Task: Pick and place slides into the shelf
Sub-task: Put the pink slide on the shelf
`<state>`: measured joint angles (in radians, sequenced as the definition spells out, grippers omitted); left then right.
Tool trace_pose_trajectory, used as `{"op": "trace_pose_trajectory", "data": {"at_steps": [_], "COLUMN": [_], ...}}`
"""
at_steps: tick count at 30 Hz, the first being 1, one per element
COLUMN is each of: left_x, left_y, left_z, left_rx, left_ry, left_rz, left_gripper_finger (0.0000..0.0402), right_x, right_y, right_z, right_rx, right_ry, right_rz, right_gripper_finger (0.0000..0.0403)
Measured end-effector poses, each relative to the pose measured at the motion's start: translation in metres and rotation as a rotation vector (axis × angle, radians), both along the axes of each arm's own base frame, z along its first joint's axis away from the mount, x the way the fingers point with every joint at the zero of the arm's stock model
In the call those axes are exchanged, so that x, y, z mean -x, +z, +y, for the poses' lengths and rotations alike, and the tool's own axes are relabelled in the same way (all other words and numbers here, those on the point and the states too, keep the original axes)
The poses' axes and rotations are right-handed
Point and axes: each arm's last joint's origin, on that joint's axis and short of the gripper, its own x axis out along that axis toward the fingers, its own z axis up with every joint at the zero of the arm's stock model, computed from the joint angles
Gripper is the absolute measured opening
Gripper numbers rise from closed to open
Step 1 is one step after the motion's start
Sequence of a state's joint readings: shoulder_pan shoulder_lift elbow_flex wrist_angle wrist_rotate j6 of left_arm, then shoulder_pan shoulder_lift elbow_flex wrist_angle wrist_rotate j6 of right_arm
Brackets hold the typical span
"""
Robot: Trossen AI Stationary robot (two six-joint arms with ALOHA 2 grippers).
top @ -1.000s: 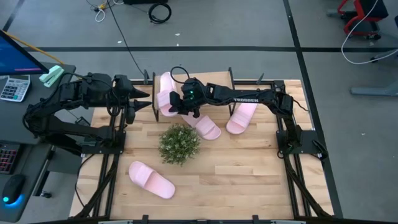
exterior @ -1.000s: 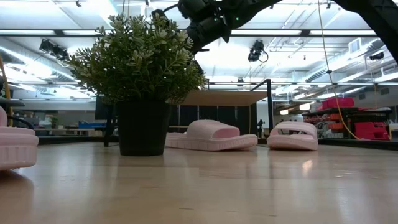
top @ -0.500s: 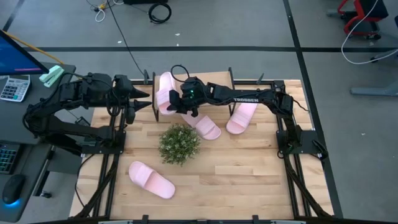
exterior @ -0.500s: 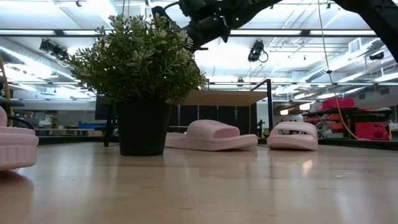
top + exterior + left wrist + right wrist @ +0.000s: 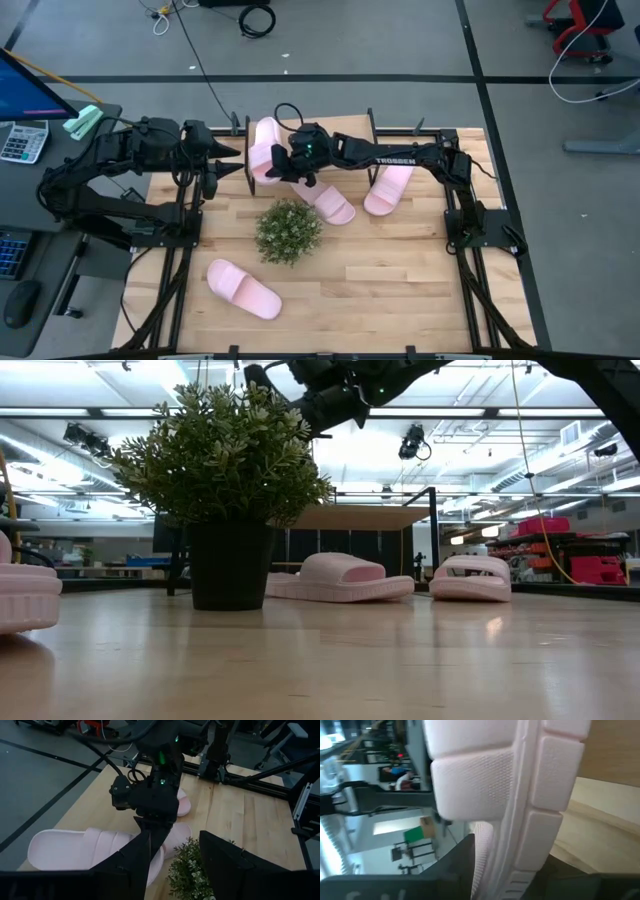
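High view shows one slide nearest on the counter, behind it the plant, then two slides. Farthest, the fourth slide lies on the shelf; right gripper jaws stand partly open against it. Left gripper waits open at the left edge.

From overhead we look straight down on the whole table. Low down, we peer level across it into the room. Our wrist cameras sit close, facing forward. High, low and left wrist views share the plant.
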<state>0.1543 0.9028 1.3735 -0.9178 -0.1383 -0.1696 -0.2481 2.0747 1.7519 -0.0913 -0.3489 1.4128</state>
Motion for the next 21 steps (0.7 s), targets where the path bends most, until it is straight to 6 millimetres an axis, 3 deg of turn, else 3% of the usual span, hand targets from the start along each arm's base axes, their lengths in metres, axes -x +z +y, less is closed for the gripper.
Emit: {"op": "trace_pose_trajectory", "data": {"at_steps": [9, 21], "left_x": [0.000, 0.000], "left_y": [0.000, 0.000], "left_z": [0.000, 0.000], "left_rx": [0.000, 0.002], "left_ry": [0.000, 0.000], "left_rz": [0.000, 0.002], "left_gripper_finger": [0.0174, 0.0173], "right_x": [-0.001, -0.009], "right_y": [0.002, -0.016], "right_z": [0.000, 0.003], "right_rx": [-0.003, -0.039], "right_ry": [-0.004, 0.011], "right_rz": [-0.021, 0.008], "right_gripper_finger": [0.0125, 0.0125]}}
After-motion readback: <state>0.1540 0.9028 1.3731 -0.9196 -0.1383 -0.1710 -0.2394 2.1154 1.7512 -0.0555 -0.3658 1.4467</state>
